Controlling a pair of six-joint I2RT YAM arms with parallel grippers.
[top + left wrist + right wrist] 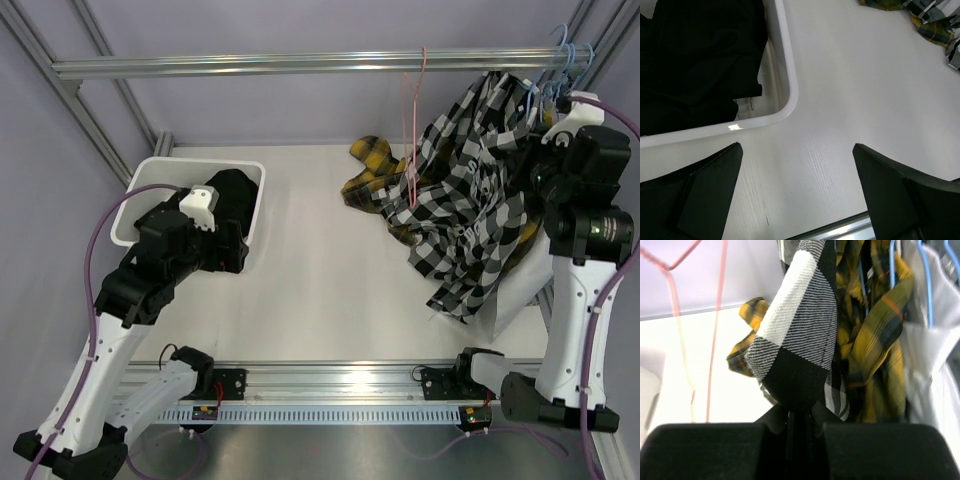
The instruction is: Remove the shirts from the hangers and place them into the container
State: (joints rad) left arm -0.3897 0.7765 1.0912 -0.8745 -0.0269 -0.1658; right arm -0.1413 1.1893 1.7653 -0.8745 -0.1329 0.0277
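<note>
Tally: black shirt (236,192) in container (135,207), three to go | right end effector (799,416) clamps checked shirt (470,215) far from container | left end effector (797,150) wide, empty

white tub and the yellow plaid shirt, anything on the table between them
Nothing: the table between the tub and the yellow plaid shirt is bare, which shows most clearly in the top view.

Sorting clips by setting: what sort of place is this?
Probably a robotics lab cell: an aluminium rail carrying wire hangers, a white table, two robot arms bolted at its edge.
</note>
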